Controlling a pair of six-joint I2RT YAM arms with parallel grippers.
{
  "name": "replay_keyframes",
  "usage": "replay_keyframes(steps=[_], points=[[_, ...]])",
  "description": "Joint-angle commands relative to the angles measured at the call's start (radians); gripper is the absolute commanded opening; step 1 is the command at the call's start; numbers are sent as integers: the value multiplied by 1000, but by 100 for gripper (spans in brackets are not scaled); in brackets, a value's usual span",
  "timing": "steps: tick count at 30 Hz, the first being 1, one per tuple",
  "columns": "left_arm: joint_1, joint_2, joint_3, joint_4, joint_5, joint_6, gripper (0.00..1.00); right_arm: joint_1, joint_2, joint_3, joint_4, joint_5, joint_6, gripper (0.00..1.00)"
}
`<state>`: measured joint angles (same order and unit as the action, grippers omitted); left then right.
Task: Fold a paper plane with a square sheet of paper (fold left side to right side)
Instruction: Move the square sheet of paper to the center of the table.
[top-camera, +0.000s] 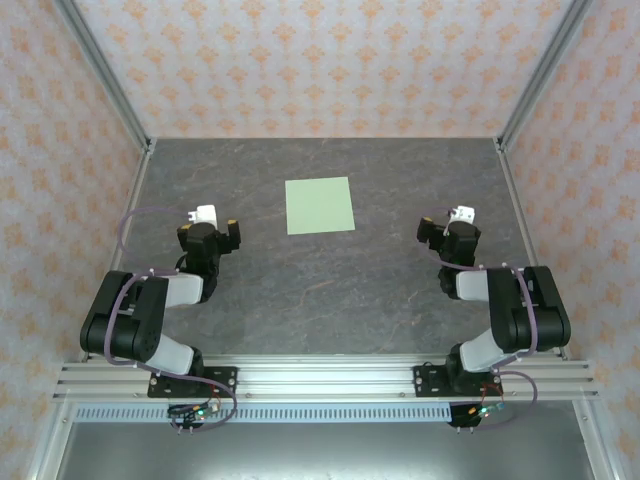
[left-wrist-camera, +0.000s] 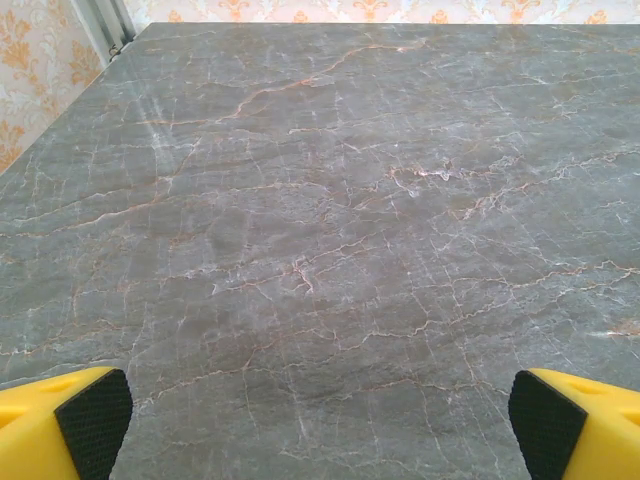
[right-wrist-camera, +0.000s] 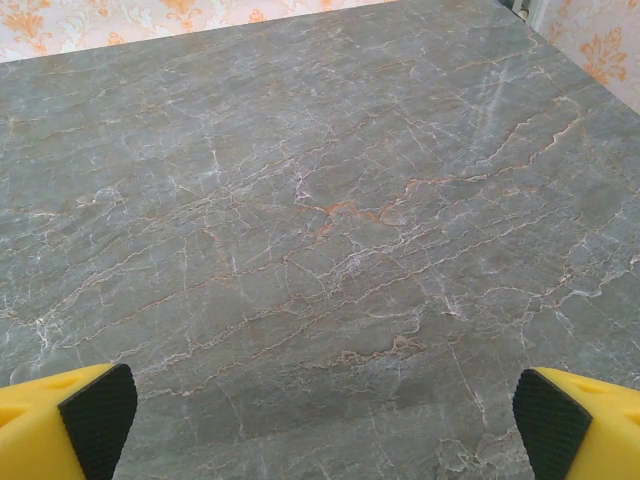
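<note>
Top external view shows one square sheet of paper lying flat on the table, a little beyond the middle, towards 12 o'clock from the arm bases; it is unfolded, with no crease to be seen, so I judge the plane not yet begun.

There are two arms: the left arm sits at 7 o'clock of the table and the right arm at 5 o'clock; each reaches forward from its base over the table. From the left jaws the sheet lies at roughly 3 o'clock, a shade towards 2; from the right jaws it lies at roughly 9 o'clock, a shade towards 10; both are well apart from it and touch nothing.

The left jaws look slightly the nearer; the edge to be carried over is the sheet's 9 o'clock edge, on their side; so I judge the left arm the natural one to lift it, and the right to pin the 3 o'clock half.

Being square, the sheet has no long axis; its edges run close to parallel with the table's; the coming crease should run from 12 to 6 through its middle.

Left wrist view has the jaws wide, two black pads at the lower corners with bare table between them; right wrist view is alike, with two pads spread wide and nothing held.
</note>
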<state>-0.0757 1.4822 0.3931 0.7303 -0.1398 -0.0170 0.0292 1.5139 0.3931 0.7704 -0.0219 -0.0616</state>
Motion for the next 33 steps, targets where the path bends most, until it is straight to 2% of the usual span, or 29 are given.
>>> replay_keyframes(steps=[1,21,24,28,30,33], points=[[10,15,24,34,-34,19,100,-7,6,26,-2,13,3,100],[10,-6,29,8,-32,20,100,-7,-17,25,-10,35,15,100],[4,-128,88,-195,-33,25,100,-8,-136,50,-150,46,22,100],[-99,-242,240,-520,-92,-13,100,-5,-323,114,-439,11,111,100],[-160,-220,357,-688,-93,-82,100,10,-402,146,-567,-3,174,100],[-238,-94,550,-896,-37,-187,100,67,-488,179,-719,8,239,100]])
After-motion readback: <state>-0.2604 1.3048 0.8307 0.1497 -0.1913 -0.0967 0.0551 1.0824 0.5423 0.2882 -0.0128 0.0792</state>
